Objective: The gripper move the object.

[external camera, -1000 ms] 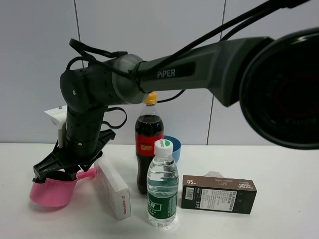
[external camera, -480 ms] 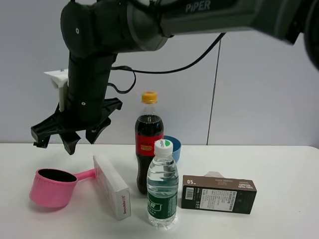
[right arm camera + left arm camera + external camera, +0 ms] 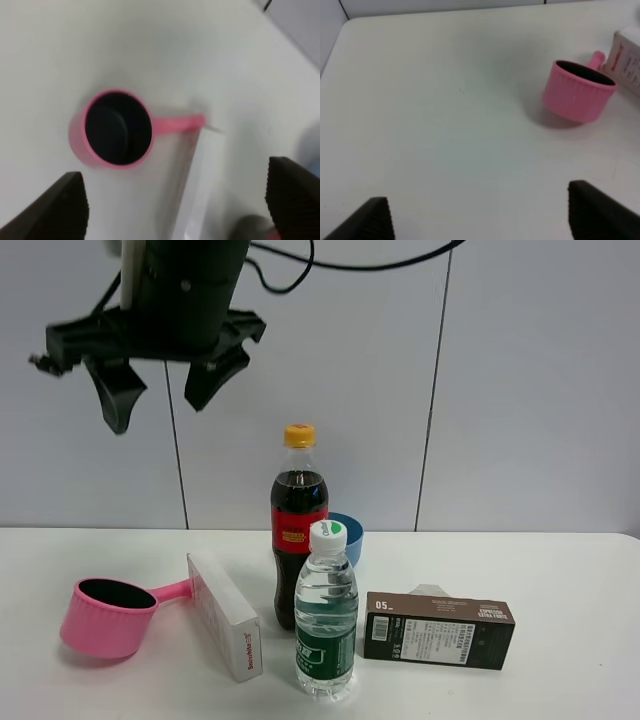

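At the upper left of the exterior high frame you see the right gripper: a matte black claw with two thick, blunt fingers under a wide black crossbar. A rounded dark housing sits above it, with small pale screw heads. Thin black cables loop off along the top edge. In both wrist views your fingertips show as dark, blurred wedges in the lower corners.
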